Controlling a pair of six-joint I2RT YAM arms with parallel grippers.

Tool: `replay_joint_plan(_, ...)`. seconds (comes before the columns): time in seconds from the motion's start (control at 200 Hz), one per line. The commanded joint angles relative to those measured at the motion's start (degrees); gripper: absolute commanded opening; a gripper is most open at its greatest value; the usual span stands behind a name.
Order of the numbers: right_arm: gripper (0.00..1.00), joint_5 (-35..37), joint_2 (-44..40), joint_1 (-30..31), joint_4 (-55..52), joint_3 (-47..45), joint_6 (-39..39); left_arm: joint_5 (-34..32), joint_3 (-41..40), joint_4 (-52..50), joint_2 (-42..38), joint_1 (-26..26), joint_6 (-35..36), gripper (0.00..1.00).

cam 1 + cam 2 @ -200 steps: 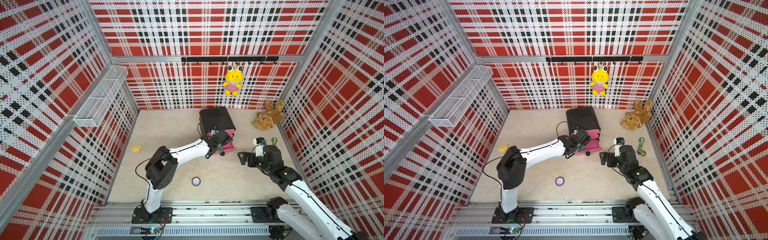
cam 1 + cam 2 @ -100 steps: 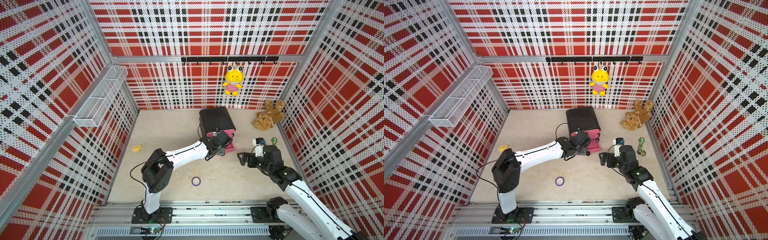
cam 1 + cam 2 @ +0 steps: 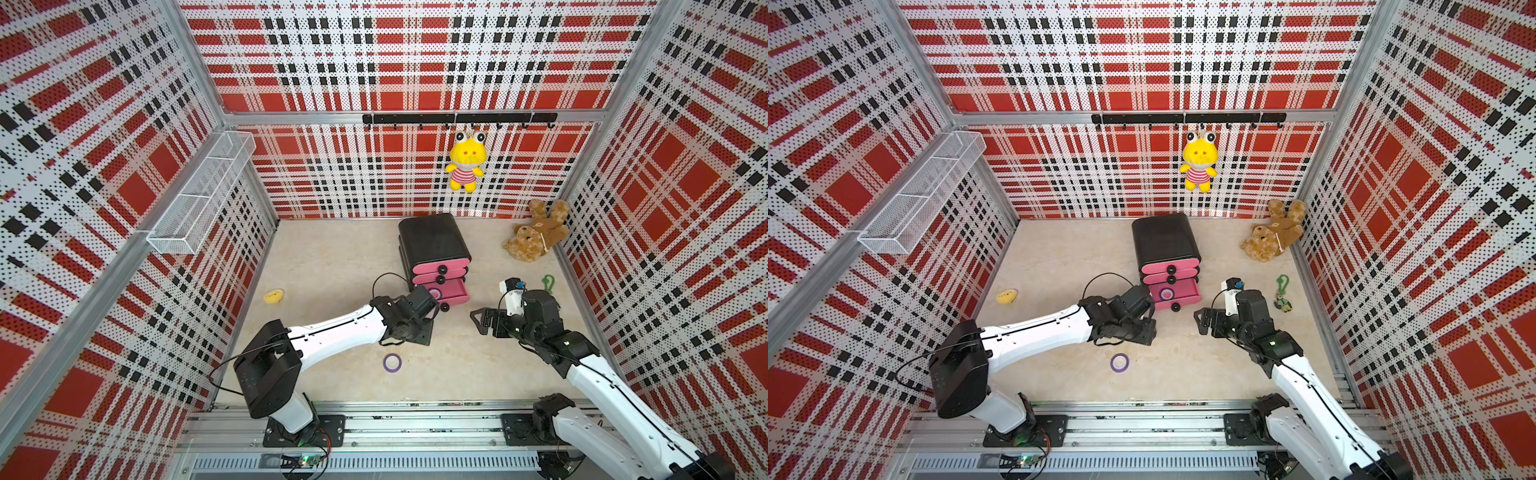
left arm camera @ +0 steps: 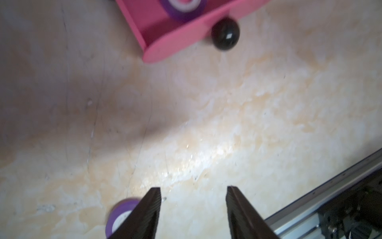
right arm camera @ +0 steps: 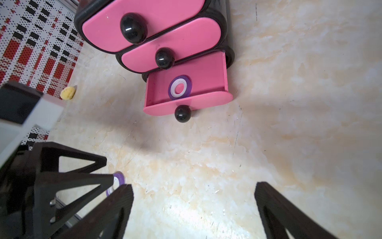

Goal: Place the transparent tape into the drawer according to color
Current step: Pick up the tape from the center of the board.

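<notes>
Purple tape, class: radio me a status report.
Left claw open, empty. Right claw open, empty. One purple roll in open bottom drawer, second purple roll loose on floor. Nothing blocking it.

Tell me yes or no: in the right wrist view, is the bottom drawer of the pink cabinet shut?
No, the bottom drawer stands pulled out, with a purple tape roll lying flat inside it.
</notes>
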Motion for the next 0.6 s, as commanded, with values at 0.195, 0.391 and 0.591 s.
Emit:
replay_joint_plan(0.195, 1.00, -6.97, 1.06, -0.46, 0.49, -0.30, 0.59, 5.29, -8.08, -4.45, -4.09, -1.33, -0.14, 0.59)
replay_joint_plan(0.391, 1.00, -7.10, 0.80, -0.43, 0.49, -0.67, 0.70, 4.40, -10.26, -4.54, -3.18, -1.68, -0.26, 0.57)
replay_joint_plan(0.591, 1.00, -6.40, 0.24, -0.46, -0.21, -0.53, 0.53, 4.79, -9.22, -4.80, -0.35, -2.98, 0.01, 0.54)
